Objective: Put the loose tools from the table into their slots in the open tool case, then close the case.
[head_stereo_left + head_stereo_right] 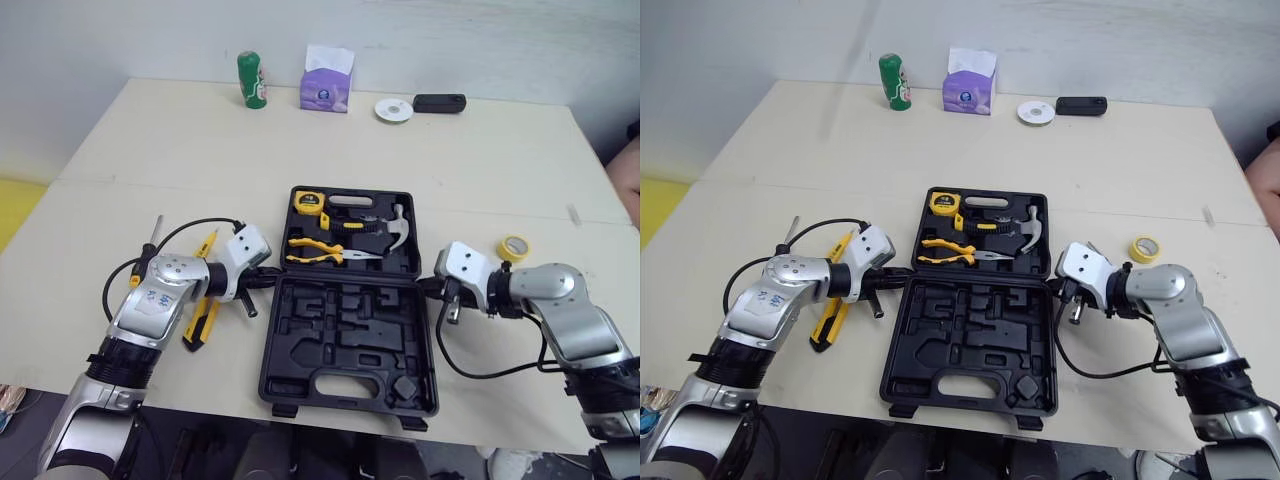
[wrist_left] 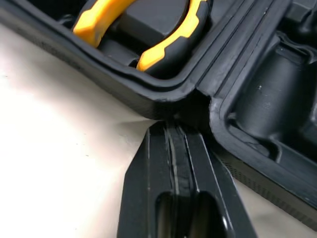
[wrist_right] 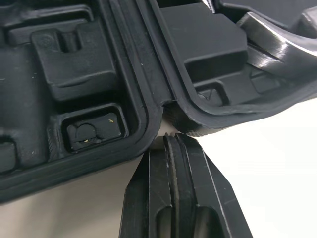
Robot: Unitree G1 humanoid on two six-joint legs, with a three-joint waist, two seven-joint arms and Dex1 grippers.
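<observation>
The black tool case [image 1: 350, 340] lies open at mid-table. Its far half holds a yellow tape measure [image 1: 308, 203], yellow-handled pliers [image 1: 318, 251] and a hammer [image 1: 385, 228]; the moulded slots in its near half are empty. My left gripper [image 1: 272, 278] is shut with nothing in it, its tip against the hinge corner on the case's left side [image 2: 174, 130]. My right gripper [image 1: 428, 287] is likewise shut and empty at the hinge corner on the right side [image 3: 172, 141]. A yellow-black utility knife [image 1: 198, 326], a yellow tester screwdriver [image 1: 207, 241] and a thin screwdriver [image 1: 153, 238] lie loose left of the case, partly under my left arm.
A yellow tape roll [image 1: 514, 247] lies right of the case beside my right arm. Along the far edge stand a green can [image 1: 251, 79], a purple tissue box [image 1: 327, 86], a white disc [image 1: 394, 110] and a black device [image 1: 439, 103]. Part of a person [image 1: 630, 175] shows at the right edge.
</observation>
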